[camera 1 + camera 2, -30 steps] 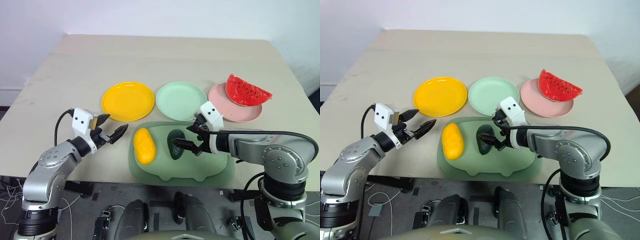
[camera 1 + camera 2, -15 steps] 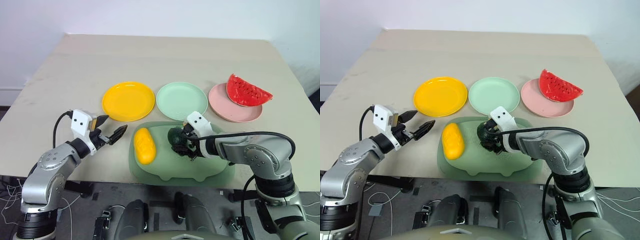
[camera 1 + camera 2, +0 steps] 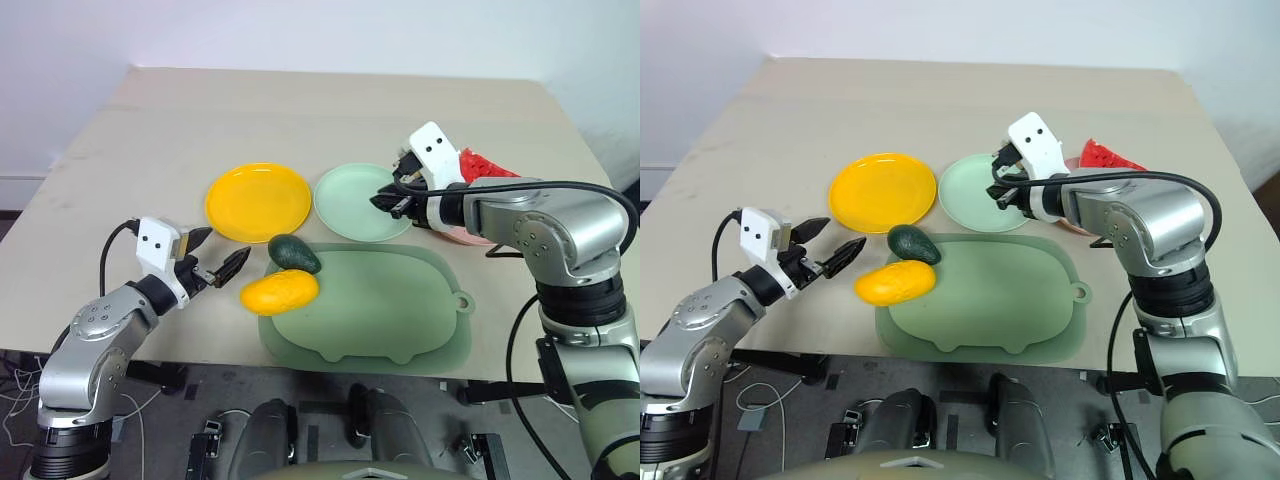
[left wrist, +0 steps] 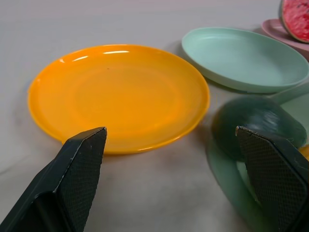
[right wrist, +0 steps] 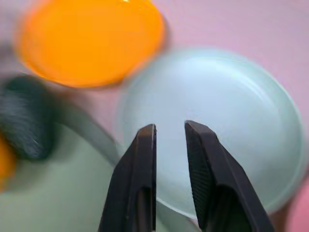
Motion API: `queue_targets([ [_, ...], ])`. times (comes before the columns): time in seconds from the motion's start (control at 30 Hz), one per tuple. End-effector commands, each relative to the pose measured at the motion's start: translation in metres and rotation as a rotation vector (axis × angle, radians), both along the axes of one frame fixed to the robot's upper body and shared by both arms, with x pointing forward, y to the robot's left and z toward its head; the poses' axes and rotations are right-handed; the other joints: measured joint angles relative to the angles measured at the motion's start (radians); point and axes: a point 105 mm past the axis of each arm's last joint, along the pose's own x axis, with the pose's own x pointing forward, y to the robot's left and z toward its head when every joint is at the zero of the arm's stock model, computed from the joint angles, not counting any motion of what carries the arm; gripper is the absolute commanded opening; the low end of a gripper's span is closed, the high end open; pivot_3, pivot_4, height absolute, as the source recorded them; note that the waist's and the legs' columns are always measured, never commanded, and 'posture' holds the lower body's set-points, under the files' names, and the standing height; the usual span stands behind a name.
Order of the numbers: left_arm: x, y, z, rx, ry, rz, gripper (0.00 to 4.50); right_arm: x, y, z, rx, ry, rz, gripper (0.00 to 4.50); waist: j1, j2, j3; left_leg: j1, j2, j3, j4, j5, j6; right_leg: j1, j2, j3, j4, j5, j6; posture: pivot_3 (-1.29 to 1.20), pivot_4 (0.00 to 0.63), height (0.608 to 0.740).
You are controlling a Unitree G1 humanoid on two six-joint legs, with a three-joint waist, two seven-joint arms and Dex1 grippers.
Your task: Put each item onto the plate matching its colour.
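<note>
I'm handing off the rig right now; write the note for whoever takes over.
Left gripper: open, holding nothing, near the yellow plate.
Right gripper: shut on nothing, over the mint green plate.
Avocado and yellow mango: at the left edge of the green tray, partly on the table.
Done: watermelon wedge on the pink plate.
Left: avocado to the mint green plate, mango to the yellow plate; both plates are bare.

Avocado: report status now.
Right gripper shut, empty, above the green plate. Left gripper open, empty. Avocado at the tray's edge beside the mango, not plated.
</note>
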Motion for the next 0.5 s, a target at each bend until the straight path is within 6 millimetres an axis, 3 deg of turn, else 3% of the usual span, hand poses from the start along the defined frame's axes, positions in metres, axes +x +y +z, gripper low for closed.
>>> queue_targets([
  [0.03,-0.003,0.001,0.017,0.017,-0.071,0.001,4.5,-0.001,0.008,0.011,0.013,-0.054,0.075,1.35,-0.003,0.0,0.0,0.0,0.0,0.0,0.0,0.0,0.0,0.0,0.0,0.0,0.0,0.0,0.0,0.0,0.15,0.74],
  [0.2,-0.002,0.01,0.018,0.035,-0.069,0.017,4.5,-0.012,0.031,0.012,0.049,-0.037,0.175,2.91,-0.005,0.0,0.0,0.001,0.001,0.0,0.0,0.0,0.0,0.0,0.001,0.0,0.001,0.0,0.0,0.0,0.15,0.74],
  [0.33,0.0,0.012,0.022,0.054,-0.072,-0.001,4.5,-0.015,0.038,0.007,0.041,-0.043,0.182,4.34,-0.004,0.0,0.0,0.0,0.002,0.0,0.0,0.0,0.0,0.0,0.0,0.0,0.001,0.0,0.0,0.0,0.15,0.74],
  [0.5,0.005,0.026,0.029,0.07,-0.076,0.011,4.5,-0.014,0.04,0.008,0.059,-0.068,0.169,4.47,-0.001,0.0,0.0,0.0,0.001,0.0,0.0,0.0,0.0,0.0,0.0,0.0,0.001,0.0,0.0,0.0,0.15,0.74],
])
